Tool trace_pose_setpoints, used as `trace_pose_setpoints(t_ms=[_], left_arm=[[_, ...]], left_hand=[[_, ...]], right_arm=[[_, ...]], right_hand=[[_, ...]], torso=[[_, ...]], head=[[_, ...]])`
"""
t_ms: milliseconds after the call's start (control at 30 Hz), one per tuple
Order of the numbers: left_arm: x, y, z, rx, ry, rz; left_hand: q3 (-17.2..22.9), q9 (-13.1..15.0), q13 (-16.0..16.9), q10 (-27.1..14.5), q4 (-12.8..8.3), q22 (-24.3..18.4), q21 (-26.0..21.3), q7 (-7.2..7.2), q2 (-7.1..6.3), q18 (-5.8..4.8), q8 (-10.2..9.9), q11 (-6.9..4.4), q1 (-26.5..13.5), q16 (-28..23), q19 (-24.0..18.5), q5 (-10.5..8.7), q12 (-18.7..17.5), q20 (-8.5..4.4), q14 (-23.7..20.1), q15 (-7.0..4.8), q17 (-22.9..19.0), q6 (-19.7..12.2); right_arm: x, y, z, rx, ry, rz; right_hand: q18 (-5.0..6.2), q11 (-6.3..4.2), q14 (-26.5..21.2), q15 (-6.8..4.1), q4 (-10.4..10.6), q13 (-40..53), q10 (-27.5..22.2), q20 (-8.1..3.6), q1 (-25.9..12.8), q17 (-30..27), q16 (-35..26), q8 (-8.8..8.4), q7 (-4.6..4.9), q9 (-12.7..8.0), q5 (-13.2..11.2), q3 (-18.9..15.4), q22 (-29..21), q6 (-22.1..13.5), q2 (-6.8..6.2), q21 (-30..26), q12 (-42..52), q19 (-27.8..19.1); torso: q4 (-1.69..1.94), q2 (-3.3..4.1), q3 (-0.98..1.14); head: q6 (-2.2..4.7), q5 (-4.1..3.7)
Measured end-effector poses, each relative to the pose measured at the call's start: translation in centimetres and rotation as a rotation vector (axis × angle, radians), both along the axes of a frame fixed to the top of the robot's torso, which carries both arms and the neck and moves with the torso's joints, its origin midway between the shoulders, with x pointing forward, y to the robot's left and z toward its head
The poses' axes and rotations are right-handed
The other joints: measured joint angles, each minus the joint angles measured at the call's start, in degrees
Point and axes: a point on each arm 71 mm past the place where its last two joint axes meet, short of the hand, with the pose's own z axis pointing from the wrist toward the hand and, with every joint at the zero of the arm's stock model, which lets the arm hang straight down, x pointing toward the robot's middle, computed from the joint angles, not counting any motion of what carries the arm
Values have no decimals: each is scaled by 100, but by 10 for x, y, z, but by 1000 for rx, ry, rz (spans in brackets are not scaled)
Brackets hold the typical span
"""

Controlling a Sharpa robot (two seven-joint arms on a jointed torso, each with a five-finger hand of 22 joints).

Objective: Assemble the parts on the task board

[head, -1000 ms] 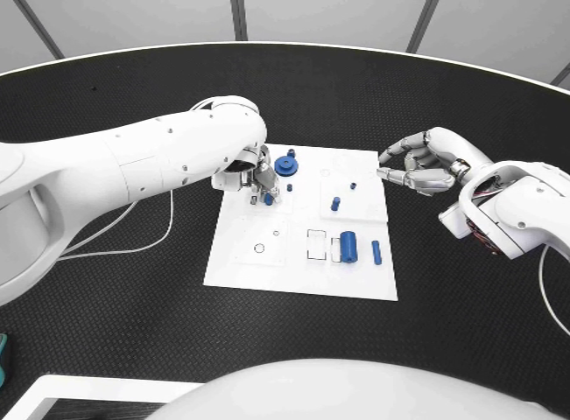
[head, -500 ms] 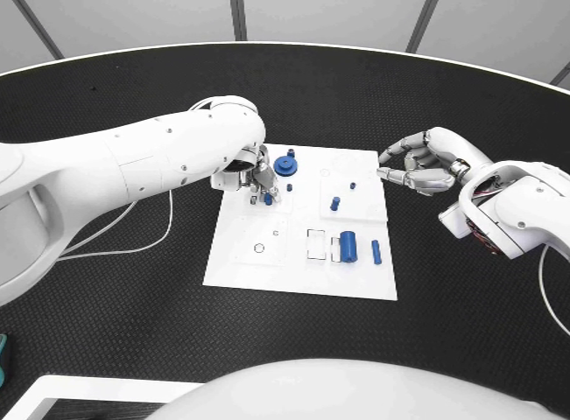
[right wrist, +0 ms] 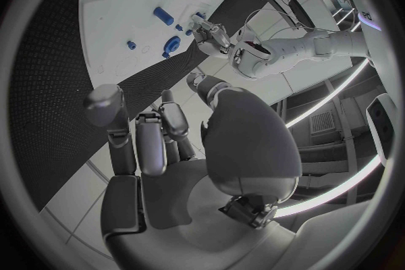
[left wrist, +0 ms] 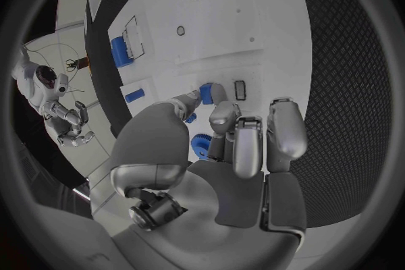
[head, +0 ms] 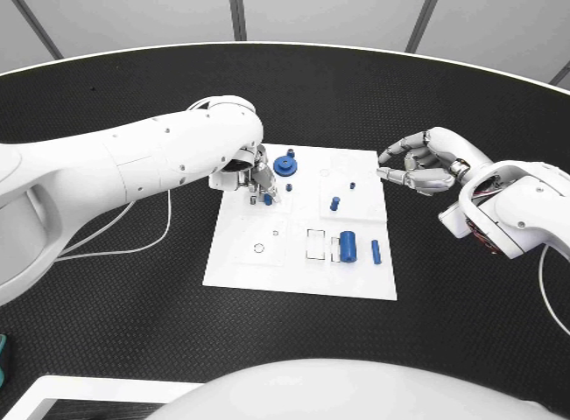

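White rectangular task board (head: 298,262) lies flat mid-table on the black textured table (head: 133,332). Left hand (head: 252,179) sits low over the board's far left corner, fingers bunched downward; a small blue peg (head: 268,199) shows at the fingertips (left wrist: 213,96), touching them, but whether it is pinched or only touched I cannot tell. Just beside the hand, toward the board's middle, a round blue knob-like part (head: 286,165) stands upright. A short blue pin (head: 335,203) stands near the board's centre, with a smaller blue stub (head: 353,185) beyond it. On the near half, a large blue cylinder (head: 348,246) lies on its side next to a white rectangular frame (head: 316,244); a slim blue bar (head: 376,252) lies just right of the cylinder. A small ring outline (head: 258,248) marks the near left area. Right hand (head: 415,166) hovers off the board's far right edge, above the table, fingers curled inward with nothing in them, apart from the board.
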Motion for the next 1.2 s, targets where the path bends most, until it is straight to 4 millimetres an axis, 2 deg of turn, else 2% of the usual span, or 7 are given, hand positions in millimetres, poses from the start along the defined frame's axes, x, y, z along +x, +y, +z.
trace_pose_setpoints(t_ms=[200, 533, 800, 867, 1200], left_arm=[[0, 0, 0, 1, 4, -3], [0, 4, 0, -4, -8, 11], [0, 12, 1, -16, -29, 31], [-1, 13, 2, -19, -33, 34], [-2, 18, 16, -65, -48, 47]], left_hand=[[-37, 7, 0, 17, 5, 0, 0, -1, 0, 0, 16, -17, 0, 0, 0, 0, 22, 0, 0, 0, 0, -1], [-196, 23, -4, 3, 130, 12, 0, -32, 0, 0, 42, -30, 0, 0, 0, 0, 22, 0, -1, 2, 0, 29], [-493, 34, -41, -5, 282, -5, 0, -30, -95, 0, 84, -37, -118, 0, 0, -1, 22, 0, -2, 2, 0, 34], [-652, 38, -62, -5, 297, -17, 0, -28, -60, 0, 73, -37, -314, 0, 0, -1, 22, 0, -2, 3, 0, 32], [-761, 37, -108, -26, 286, -62, 0, -9, -31, 0, 16, -58, -346, 0, 0, -1, 22, 0, 18, -17, 0, 6]], right_arm=[[0, 0, 0, 0, 0, 1], [0, 0, 0, 0, 0, 0], [1, -1, 0, -2, -2, -4], [2, -2, 0, -2, -2, -5], [5, -3, -2, -6, -2, -10]], right_hand=[[0, 0, 0, 0, 0, 0, 0, 0, 0, 0, 0, 0, 0, 0, 0, 0, 0, 0, 0, 0, 0, 0], [0, 0, 0, 0, 0, 0, 0, 0, 0, -1, 0, 0, 0, 1, 0, 0, 0, 0, 0, 0, 0, 0], [0, 0, 0, 0, 0, 0, 0, 0, 0, -1, 0, -1, 0, 1, 0, 0, 0, 0, 0, 0, 0, 0], [0, 0, 0, 0, 0, 1, 0, 0, 0, -1, 0, 0, 0, 1, 0, 0, 0, 0, 0, 0, 0, 0], [0, 0, 0, 0, 0, 1, 0, 0, 0, -2, 0, -1, 0, -7, 0, 0, -11, 0, 0, -34, 0, 0]], torso=[[1, -1, -1], [1, -2, -2], [4, -8, -2], [4, -10, -2], [8, -18, -3]], head=[[0, -1], [0, -1], [0, -11], [0, -13], [42, -16]])
